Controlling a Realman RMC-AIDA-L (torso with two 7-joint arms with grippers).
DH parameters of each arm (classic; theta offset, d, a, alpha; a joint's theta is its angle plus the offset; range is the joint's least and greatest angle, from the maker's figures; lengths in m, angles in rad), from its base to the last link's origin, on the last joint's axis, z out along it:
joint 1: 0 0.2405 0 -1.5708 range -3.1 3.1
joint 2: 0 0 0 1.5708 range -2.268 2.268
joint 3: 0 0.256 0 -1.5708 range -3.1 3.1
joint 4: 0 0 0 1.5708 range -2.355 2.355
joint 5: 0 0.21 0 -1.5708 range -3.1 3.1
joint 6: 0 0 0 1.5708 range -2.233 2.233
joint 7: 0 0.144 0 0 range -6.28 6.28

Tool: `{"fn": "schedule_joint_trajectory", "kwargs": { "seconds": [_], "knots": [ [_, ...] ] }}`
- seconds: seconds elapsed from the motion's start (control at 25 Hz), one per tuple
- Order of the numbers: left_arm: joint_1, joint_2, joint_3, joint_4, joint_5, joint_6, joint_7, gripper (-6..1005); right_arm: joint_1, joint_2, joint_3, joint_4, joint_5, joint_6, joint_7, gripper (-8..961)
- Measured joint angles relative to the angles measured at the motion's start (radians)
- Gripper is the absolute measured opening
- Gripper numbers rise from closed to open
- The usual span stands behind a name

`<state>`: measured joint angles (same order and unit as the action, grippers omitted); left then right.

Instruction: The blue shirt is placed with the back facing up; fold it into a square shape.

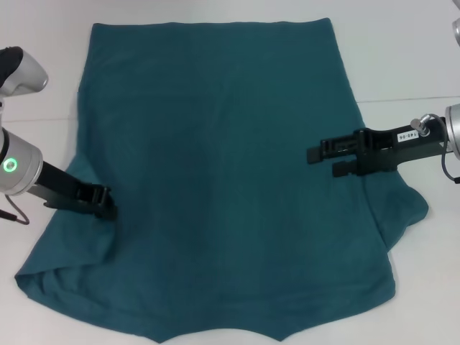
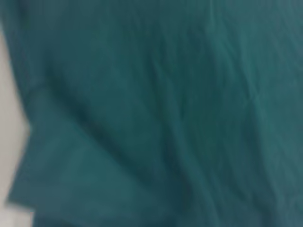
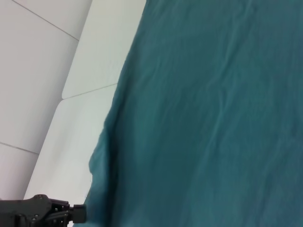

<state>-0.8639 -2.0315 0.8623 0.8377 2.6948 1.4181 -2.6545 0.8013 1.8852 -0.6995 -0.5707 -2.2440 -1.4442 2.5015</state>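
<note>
Shirt spread flat across white counter, back up, hem toward 12 o'clock, collar end at 6, right sleeve flaring at 4. Left sleeve folded in so far: first lengthwise fold apparently in hand.

Left gripper low at 9 o'clock, tips on or just over the left edge where sleeve meets body; seen again far off in right wrist view. Jaws there: nearly shut, cannot tell whether releasing or clenched.

Right gripper at 3 o'clock, hanging over the cloth just inside the right edge, jaws parted, grasping nothing.

Next move likely: pinch each side edge cleanly, single layer plus sleeve, then carry inward toward centre line. Needs a firm nip before lifting, since soft knit could slip or bunch.
</note>
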Motion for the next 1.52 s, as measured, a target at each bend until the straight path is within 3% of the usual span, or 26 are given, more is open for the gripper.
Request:
{"fn": "schedule_joint_trajectory", "kwargs": {
  "seconds": [0.08, 0.32, 0.44, 0.52, 0.64, 0.76, 0.96, 1.52],
  "knots": [
    [0.006, -0.006, -0.002, 0.028, -0.007, 0.008, 0.006, 97, -0.001, 0.0, 0.0, 0.0, 0.0, 0.002, 0.0, 857],
    [0.022, -0.021, -0.016, 0.083, -0.025, 0.018, 0.013, 328, -0.002, 0.001, 0.0, 0.0, 0.0, 0.005, 0.0, 856],
    [0.032, -0.008, -0.05, 0.07, -0.025, -0.021, -0.044, 386, -0.005, 0.001, 0.0, 0.0, 0.0, 0.005, -0.001, 856],
    [0.048, 0.015, -0.155, 0.026, -0.03, -0.096, -0.106, 425, -0.008, 0.001, 0.0, 0.0, 0.0, 0.006, -0.002, 857],
    [0.062, 0.021, -0.226, 0.0, -0.028, -0.155, -0.115, 483, -0.01, 0.002, 0.0, 0.0, 0.0, 0.007, -0.003, 857],
    [0.072, 0.028, -0.244, -0.037, -0.025, -0.213, -0.122, 541, -0.01, 0.002, 0.0, 0.0, 0.0, 0.007, -0.003, 857],
    [0.073, 0.044, -0.253, -0.128, -0.031, -0.303, -0.133, 767, -0.005, 0.002, 0.0, 0.0, 0.0, 0.007, -0.002, 857],
    [0.054, 0.038, -0.251, -0.242, -0.033, -0.468, -0.131, 768, -0.009, 0.002, 0.0, 0.0, 0.0, 0.007, 0.001, 856]
  ]
}}
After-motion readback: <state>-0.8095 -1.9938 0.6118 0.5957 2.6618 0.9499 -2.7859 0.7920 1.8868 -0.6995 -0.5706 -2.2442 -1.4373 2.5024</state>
